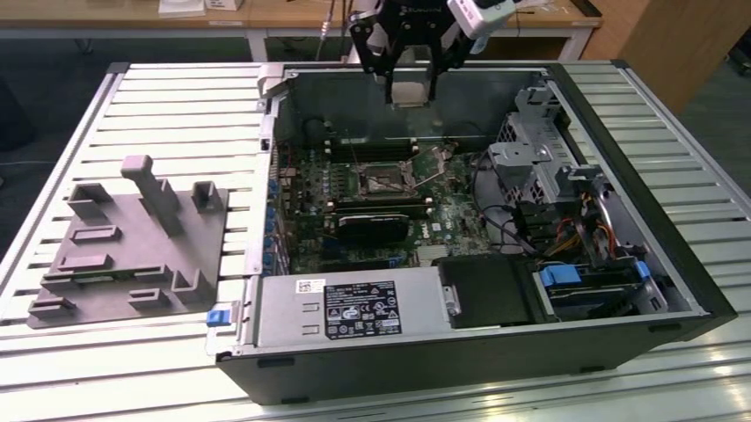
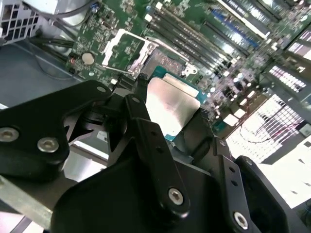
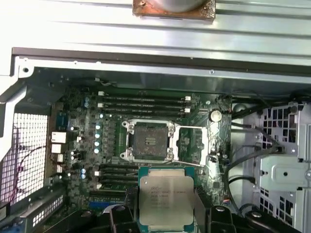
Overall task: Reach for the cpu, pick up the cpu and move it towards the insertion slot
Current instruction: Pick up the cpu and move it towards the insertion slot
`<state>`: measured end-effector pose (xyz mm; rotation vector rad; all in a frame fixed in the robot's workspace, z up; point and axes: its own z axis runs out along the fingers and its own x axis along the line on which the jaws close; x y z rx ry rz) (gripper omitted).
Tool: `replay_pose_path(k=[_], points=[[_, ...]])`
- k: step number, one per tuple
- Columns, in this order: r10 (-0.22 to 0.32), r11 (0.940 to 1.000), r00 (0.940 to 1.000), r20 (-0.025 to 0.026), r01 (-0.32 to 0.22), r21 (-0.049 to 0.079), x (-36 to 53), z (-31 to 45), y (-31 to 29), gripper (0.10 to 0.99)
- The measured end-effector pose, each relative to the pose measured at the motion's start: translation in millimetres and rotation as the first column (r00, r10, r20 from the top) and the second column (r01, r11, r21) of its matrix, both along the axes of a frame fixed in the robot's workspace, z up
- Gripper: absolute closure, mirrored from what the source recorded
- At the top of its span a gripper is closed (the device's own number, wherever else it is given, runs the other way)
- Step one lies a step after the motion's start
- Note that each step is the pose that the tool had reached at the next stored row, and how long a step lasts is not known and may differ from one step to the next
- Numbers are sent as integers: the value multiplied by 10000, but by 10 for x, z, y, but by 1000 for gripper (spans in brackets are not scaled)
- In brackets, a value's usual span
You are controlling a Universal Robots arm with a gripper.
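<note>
Black claw (image 1: pixel 409 88) up high over the far end of the open computer case (image 1: pixel 692 290), shut on the cpu (image 1: pixel 409 94). Small square chip pinched between the two black fingers (image 1: pixel 378 61), up in the air, not touching the board.

In the first wrist view, cpu (image 3: pixel 165 201) flat, silvery top up, green edge around it, with the claw (image 3: pixel 165 221) gripping it on two sides. Insertion slot (image 3: pixel 147 141) near it on the green board (image 3: pixel 85 145), open, with a metal frame and its lid flipped off to one side. Long thin black memory slots (image 3: pixel 143 104) on the other side of the slot from the chip.

In the second wrist view, cpu (image 2: pixel 170 107) seen from behind the claw (image 2: pixel 167 114), shiny and tilted, with the insertion slot (image 2: pixel 167 60) just past it on the board. Round silver battery (image 2: pixel 87 58) on the board, off to one side.

In the exterior view, insertion slot (image 1: pixel 384 180) in the middle of the board, lower than the chip and nearer the camera. Grey box with a black label (image 1: pixel 346 309) at the near end of the case. Grey plastic tray (image 1: pixel 123 255) with upright posts on the table (image 1: pixel 176 97), on the exterior view's left, well apart from the claw.
</note>
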<state>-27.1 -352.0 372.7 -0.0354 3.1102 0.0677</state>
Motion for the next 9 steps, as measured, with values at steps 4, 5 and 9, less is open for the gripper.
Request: replay_pose_path(k=[4, 5, 9], points=[[0, 10000, 10000, 0, 0, 0, 6, -9, 21, 545], [-1, 10000, 10000, 0, 1, 0, 6, -9, 21, 545], [0, 10000, 10000, 0, 0, 0, 8, -9, 21, 545]])
